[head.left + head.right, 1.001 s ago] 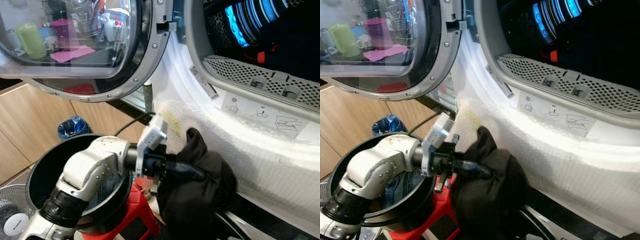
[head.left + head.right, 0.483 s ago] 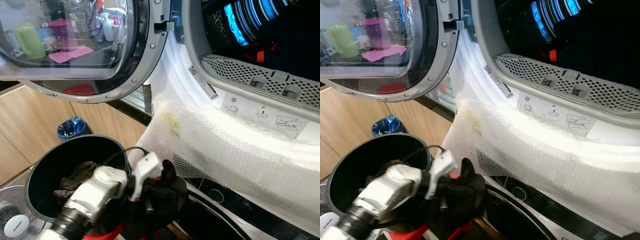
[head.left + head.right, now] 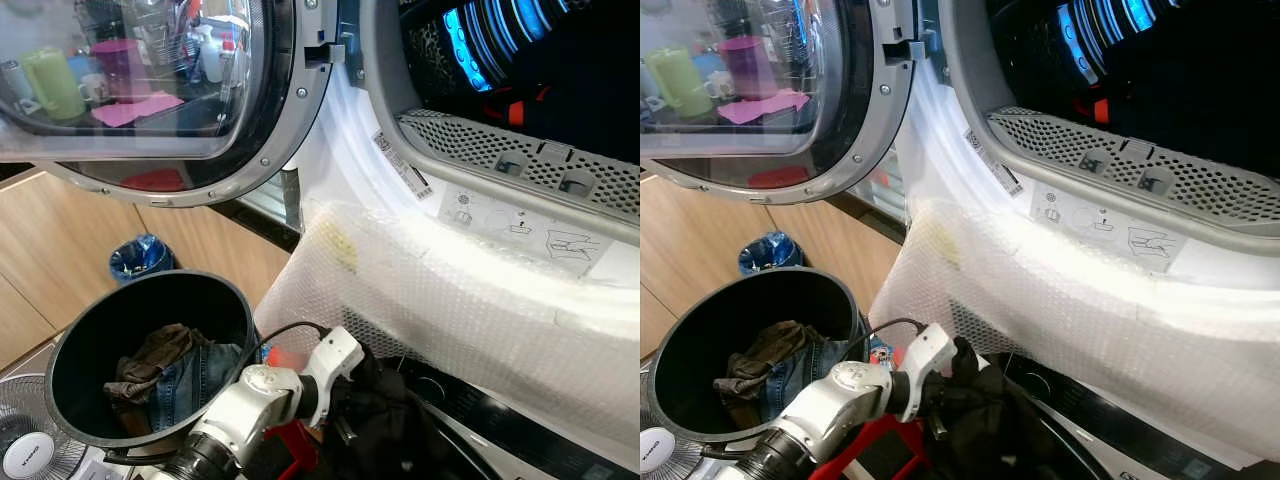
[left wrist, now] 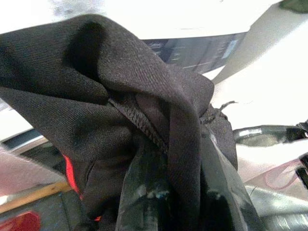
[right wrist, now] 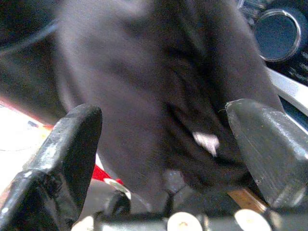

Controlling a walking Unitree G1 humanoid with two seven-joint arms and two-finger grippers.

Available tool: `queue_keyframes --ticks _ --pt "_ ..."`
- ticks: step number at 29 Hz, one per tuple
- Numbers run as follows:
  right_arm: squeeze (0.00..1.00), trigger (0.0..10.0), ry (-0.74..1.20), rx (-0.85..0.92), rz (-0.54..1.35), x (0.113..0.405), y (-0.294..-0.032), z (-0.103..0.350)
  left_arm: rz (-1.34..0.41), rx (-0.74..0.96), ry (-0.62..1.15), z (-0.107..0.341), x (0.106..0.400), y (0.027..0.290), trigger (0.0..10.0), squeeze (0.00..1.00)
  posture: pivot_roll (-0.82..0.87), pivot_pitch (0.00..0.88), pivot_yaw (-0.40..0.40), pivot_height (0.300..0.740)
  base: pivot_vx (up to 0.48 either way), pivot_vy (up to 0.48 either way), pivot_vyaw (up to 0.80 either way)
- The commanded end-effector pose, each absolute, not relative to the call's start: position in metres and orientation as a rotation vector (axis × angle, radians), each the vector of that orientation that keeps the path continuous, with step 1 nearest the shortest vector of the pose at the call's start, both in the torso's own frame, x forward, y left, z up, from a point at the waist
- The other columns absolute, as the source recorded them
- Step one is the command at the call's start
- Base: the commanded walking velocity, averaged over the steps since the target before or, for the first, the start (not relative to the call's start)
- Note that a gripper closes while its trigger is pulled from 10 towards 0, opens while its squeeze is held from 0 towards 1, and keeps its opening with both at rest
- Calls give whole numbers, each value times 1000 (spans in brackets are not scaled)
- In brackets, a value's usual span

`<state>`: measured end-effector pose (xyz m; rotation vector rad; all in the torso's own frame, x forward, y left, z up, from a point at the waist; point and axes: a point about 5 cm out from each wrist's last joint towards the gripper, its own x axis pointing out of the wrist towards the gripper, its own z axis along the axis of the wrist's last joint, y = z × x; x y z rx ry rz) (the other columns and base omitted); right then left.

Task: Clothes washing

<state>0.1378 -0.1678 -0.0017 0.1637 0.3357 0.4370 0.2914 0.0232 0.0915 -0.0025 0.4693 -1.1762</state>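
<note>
- The left gripper (image 3: 345, 425) sits low beside the black bucket (image 3: 70, 360), its fingers buried in a black garment (image 4: 120, 110); in the left wrist view the cloth wraps tight round one finger, so I judge it pinched — though the tips are hidden.
- The right gripper (image 5: 163, 144) has its two fingers spread wide on either side of the same dark cloth, holding nothing that I can see.
- The garment hangs well below the washer drum opening (image 3: 560, 60), in front of the bubble wrap (image 3: 450, 300) draped over the machine's front.
- More clothes — a brown piece and jeans (image 3: 175, 375) — lie in the bucket.
- Risks: the bunched cloth could slip from a shallow pinch during the lift and fall by the red stool (image 3: 295, 450).
- A trailing fold may catch the bubble wrap or the perforated lip (image 3: 520, 165) and drag it loose.
- The open door (image 3: 150, 90) hangs well above and to the left, leaving clear room for the arm.
</note>
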Motion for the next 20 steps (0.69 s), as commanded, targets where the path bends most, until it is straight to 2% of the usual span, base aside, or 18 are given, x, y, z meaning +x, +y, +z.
queue_keyframes --ticks 1,5,14,15,20 --pt "1000 10000 330 165 460 136 -161 6 -1179 7 488 87 288 18 0 0 37 129 52 740 0 0 0" --pt "1000 10000 322 167 508 132 -148 18 -1207 -25 481 92 288 3 0 0 22 136 61 740 0 0 0" --pt "1000 10000 308 55 376 144 -149 24 -1271 -59 471 103 287 -14 0 0 10 141 66 740 0 0 0" --pt "0 10000 314 39 338 147 -150 24 -1285 -79 474 105 286 -17 0 0 2 140 70 740 0 0 0" --pt "0 10000 319 -11 240 154 -153 25 -1309 -105 478 110 285 -22 0 0 3 141 73 740 0 0 0"
